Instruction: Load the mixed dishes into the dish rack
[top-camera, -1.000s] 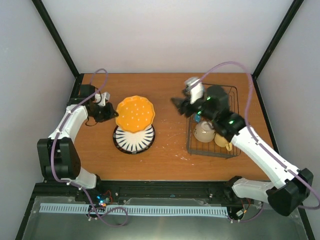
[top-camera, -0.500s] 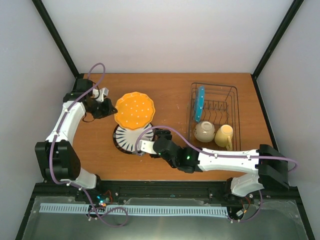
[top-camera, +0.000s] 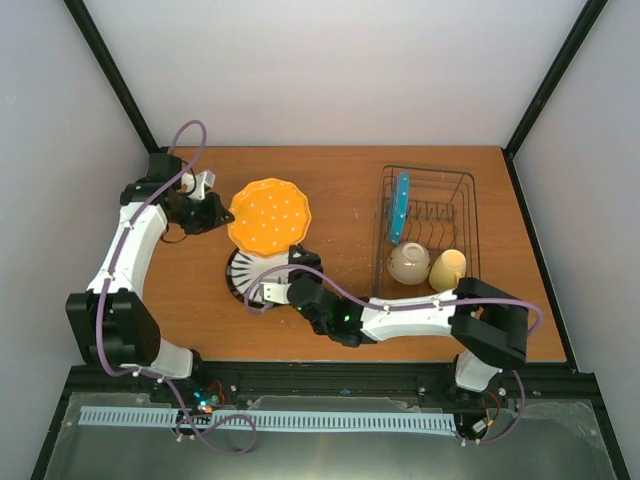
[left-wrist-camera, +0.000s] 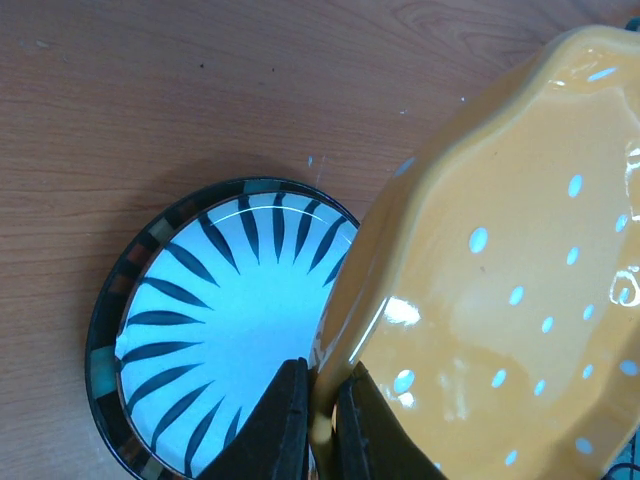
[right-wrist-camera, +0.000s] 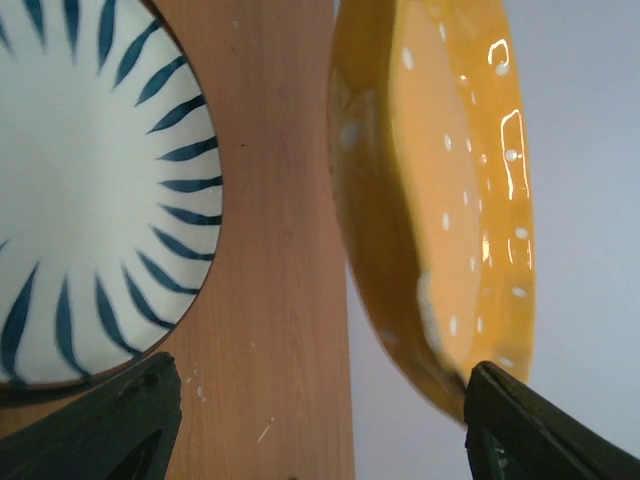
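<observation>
My left gripper (top-camera: 222, 214) is shut on the rim of the orange-yellow plate (top-camera: 268, 216) and holds it tilted above the table; the left wrist view shows its fingers (left-wrist-camera: 285, 420) pinching the plate's edge (left-wrist-camera: 500, 280). The white plate with black stripes (top-camera: 243, 268) lies flat under it and also shows in both wrist views (left-wrist-camera: 230, 320) (right-wrist-camera: 90, 190). My right gripper (top-camera: 276, 288) is open and empty at the orange-yellow plate's near right edge, above the striped plate. The dish rack (top-camera: 473, 230) holds the teal plate (top-camera: 400, 208) upright, the cream-white bowl (top-camera: 408, 263) and the yellow mug (top-camera: 447, 268).
The right arm lies low across the table's front from its base to the orange-yellow plate. Black frame posts stand at the back corners. White walls close the table on three sides.
My right arm has swung from over the rack down and left to the orange-yellow plate. My left gripper has lifted the orange-yellow plate slightly.
</observation>
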